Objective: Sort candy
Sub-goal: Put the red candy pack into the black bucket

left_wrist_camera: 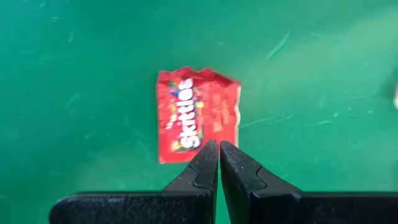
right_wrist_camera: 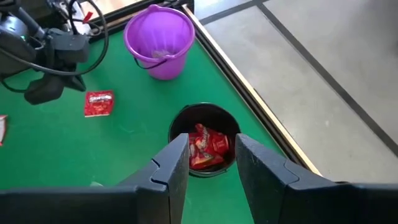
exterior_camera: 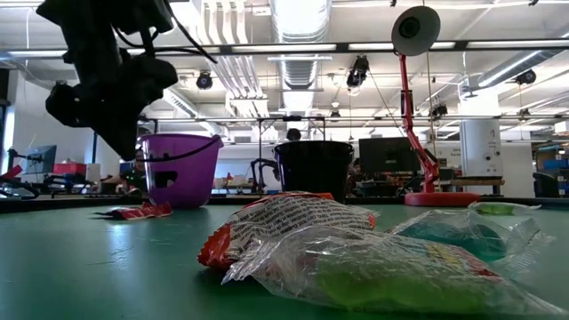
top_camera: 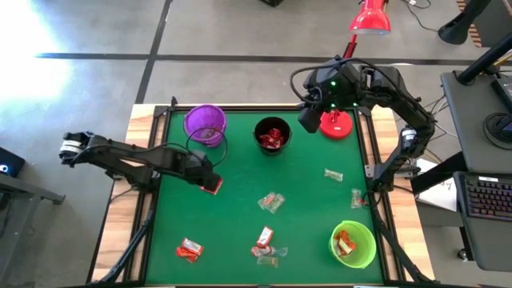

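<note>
Directly above a red Skittles packet [left_wrist_camera: 198, 115] lying flat on the green table [left_wrist_camera: 74, 74], the left gripper [left_wrist_camera: 219, 158] hovers, fingers pressed together, empty. Over the black cup [right_wrist_camera: 205, 146] of red candy [right_wrist_camera: 207, 148], the right gripper [right_wrist_camera: 211, 155] has fingers parted, empty.

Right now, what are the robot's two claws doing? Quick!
Left gripper: shut, empty, above the red Skittles packet.
Right gripper: open, empty, over the black cup.

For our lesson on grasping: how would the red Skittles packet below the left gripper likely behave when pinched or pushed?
The red Skittles packet lies flat with crinkled edges, so it is probably light and floppy. Its glossy wrapper might slide across the green table if pushed.
</note>
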Controlling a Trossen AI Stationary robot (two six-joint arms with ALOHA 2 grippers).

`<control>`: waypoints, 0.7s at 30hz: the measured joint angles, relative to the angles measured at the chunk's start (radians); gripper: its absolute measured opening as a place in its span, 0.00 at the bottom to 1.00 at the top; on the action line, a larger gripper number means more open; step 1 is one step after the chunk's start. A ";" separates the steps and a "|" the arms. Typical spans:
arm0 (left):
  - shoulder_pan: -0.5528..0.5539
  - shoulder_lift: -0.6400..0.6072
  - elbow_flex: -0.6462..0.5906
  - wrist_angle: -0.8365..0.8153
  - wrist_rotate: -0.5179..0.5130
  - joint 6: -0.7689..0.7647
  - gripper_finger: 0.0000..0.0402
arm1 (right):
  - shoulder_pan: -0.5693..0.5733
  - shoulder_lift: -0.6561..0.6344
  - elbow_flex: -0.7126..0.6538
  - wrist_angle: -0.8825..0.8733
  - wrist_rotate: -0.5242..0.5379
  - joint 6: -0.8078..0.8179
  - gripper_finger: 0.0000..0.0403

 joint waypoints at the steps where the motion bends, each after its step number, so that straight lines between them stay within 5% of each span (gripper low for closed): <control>1: 0.000 0.003 0.000 0.014 0.001 0.000 0.00 | 0.000 0.000 0.000 0.000 -0.001 0.000 0.31; 9: -0.013 0.030 0.008 0.053 0.117 -0.001 0.15 | 0.000 0.000 0.000 -0.007 -0.001 -0.004 0.35; 21: -0.046 0.228 0.023 0.116 0.028 0.045 0.44 | 0.002 0.000 -0.001 -0.035 -0.064 -0.004 0.38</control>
